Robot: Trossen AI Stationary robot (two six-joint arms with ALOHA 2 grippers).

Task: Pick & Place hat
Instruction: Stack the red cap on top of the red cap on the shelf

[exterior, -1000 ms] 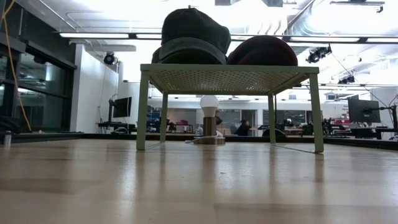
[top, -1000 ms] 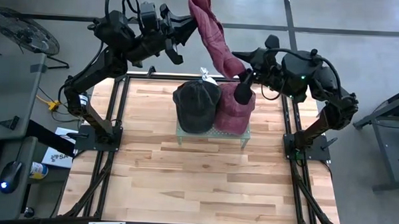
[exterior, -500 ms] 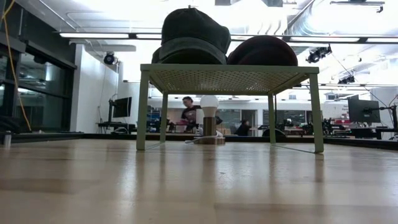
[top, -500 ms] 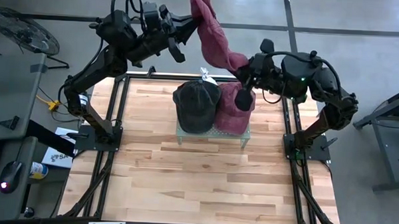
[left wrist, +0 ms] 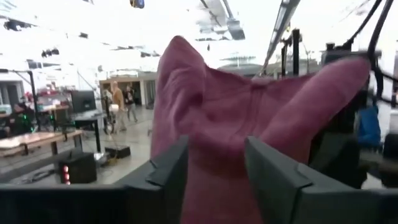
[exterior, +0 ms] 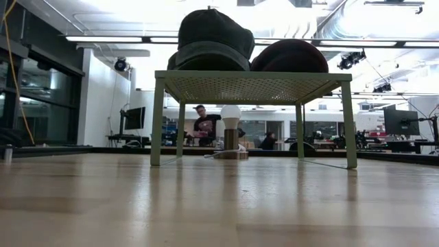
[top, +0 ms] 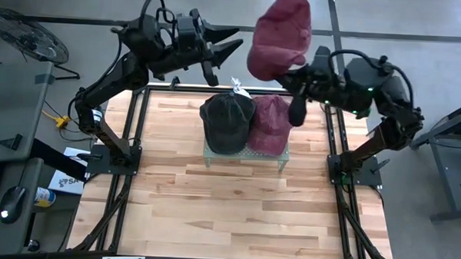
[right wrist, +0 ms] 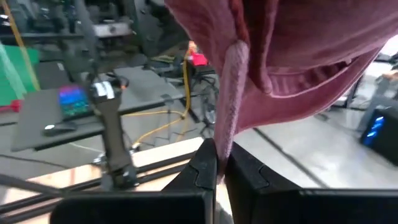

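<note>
So the red hat (top: 280,35) is up in the air past the far edge of the bench (top: 227,214), hanging from the right claw (top: 300,76), which is clenched on a thin fold of its edge. In the right wrist view you can see just a strip of fabric pinched between the fingers (right wrist: 205,165), with the rest of the hat ballooning above. The left claw (top: 226,48) is released, fingers spread, pointing at the hat from the side; in its wrist view the cloth fills the frame just beyond the gap.

Down on the bench there's a little mesh rack (top: 245,155) with a dark cap (top: 227,122) and another red cap (top: 271,123) sitting side by side on top.

What worries me: that pinch is tiny. My guess is a quick swing could pull the fold out and drop the hat behind the bench. It's also floppy, so it may drape over the two caps or knock one off the rack when it comes down. And the open left claw is close enough to snag the cloth.
</note>
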